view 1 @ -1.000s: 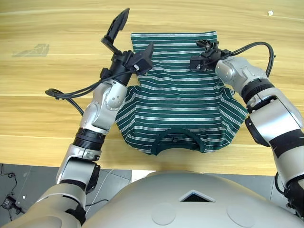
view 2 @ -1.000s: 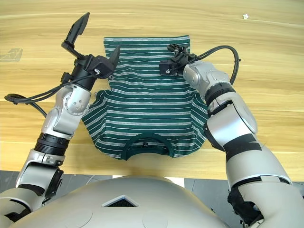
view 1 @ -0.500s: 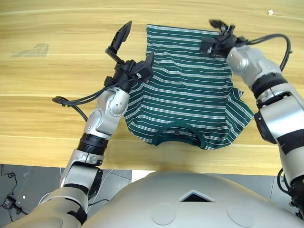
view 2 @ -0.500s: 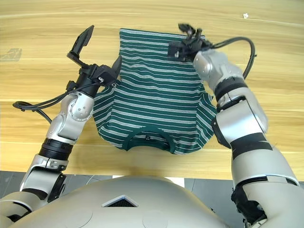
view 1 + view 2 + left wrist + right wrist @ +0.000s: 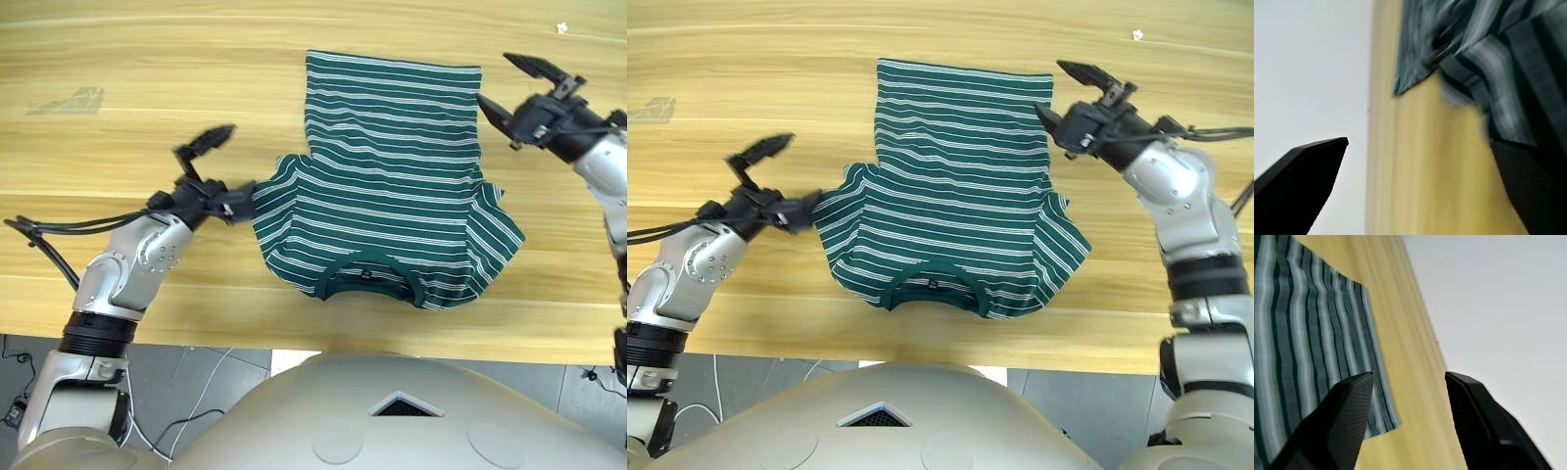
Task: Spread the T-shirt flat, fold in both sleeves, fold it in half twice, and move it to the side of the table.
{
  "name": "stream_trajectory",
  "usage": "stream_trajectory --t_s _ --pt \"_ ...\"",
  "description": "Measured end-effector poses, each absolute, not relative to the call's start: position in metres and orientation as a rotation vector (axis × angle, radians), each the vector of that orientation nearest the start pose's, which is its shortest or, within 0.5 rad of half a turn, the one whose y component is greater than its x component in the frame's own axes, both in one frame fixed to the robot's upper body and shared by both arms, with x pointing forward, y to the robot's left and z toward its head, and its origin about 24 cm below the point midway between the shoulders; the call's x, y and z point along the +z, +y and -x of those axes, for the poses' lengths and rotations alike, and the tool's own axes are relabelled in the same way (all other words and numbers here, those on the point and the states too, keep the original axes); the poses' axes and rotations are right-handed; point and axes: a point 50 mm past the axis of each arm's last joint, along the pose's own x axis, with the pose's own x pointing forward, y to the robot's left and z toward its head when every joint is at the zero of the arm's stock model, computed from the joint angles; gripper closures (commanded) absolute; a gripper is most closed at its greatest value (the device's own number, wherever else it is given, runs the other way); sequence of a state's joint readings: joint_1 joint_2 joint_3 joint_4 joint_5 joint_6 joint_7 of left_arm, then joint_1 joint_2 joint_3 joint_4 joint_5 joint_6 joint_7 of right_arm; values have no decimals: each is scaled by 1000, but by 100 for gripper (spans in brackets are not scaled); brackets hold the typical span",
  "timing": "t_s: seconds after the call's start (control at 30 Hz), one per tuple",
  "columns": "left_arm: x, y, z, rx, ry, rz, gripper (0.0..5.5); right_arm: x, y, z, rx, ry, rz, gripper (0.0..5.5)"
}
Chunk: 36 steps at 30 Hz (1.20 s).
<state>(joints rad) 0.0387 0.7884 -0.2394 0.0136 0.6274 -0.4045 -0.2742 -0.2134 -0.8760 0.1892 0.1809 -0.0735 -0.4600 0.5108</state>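
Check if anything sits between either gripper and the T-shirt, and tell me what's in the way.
Nothing visible is in the way. The left gripper is open right beside the T-shirt at its left sleeve. The right gripper is open just off its far right corner. Only bare table lies between.

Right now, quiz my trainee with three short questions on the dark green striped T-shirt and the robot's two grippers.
1. True or false: the right gripper is open, holding nothing.
2. The collar of the dark green, white-striped T-shirt points: A toward the robot; B away from it; C to its left.
3. Fill in: the open left gripper is at the T-shirt's left ____.
Key: 1 true; 2 A; 3 sleeve.
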Motion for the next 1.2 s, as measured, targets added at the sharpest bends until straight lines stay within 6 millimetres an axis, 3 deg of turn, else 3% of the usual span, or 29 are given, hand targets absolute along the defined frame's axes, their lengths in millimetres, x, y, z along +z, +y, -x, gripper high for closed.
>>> stream_trajectory --t_s 0.27,0.37,0.47,0.57,0.73,0.93,1.1,1.2 --pt "51 202 -224 -823 -156 -1360 11 89 -260 -210 986 153 833 281" --pt "49 204 -224 -820 -145 -1359 11 80 -263 -198 1035 238 813 281" --pt "42 211 -224 -808 -105 -1355 11 70 -260 -196 1052 278 850 281" --pt "37 218 -226 -781 -89 -1342 11 46 -259 -194 1073 357 913 281" --pt "29 219 -220 -766 -81 -1326 11 41 -278 -210 958 376 1104 281" --pt "26 198 -193 -810 -120 -1315 11 46 -285 -200 992 422 1173 281" --pt "27 175 -170 -871 -155 -1283 11 50 -270 -186 1088 413 1139 281" --pt "30 171 -167 -879 -160 -1325 11 50 -266 -183 1106 410 1126 281"
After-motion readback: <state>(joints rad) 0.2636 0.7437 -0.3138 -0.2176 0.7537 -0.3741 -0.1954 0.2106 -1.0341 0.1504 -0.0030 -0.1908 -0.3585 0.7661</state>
